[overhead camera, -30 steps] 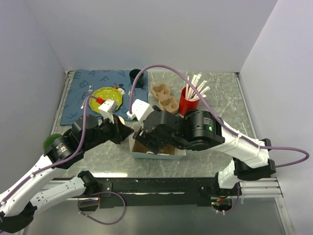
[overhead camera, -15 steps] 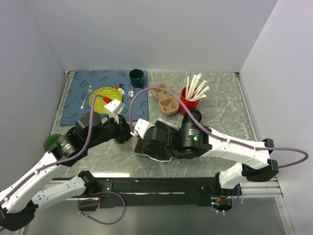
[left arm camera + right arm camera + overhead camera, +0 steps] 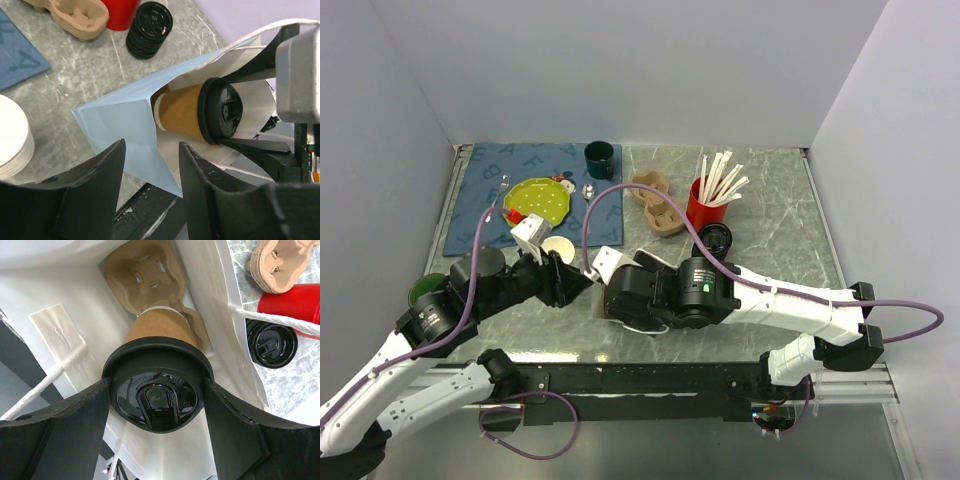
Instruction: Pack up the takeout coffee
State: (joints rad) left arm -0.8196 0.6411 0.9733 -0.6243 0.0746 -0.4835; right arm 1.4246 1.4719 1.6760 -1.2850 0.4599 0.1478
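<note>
Coffee [image 3: 182, 112], tilted inside bag [image 3: 120, 120], clamped at lid [image 3: 157, 400] by right jaws; left jaws apart, empty, just beside bag.

Brown, black-lidded takeout coffee [image 3: 182, 112] sits inside paper bag [image 3: 120, 120].

The kraft paper cup [image 3: 181, 113] is brown, its plastic lid [image 3: 223, 111] black, the paper bag [image 3: 116, 120] pale blue; upper left, a blue cloth mat [image 3: 470, 215] shows letters.

The takeout coffee [image 3: 182, 112] is matt brown kraft paper with a glossy black plastic lid [image 3: 157, 397].
</note>
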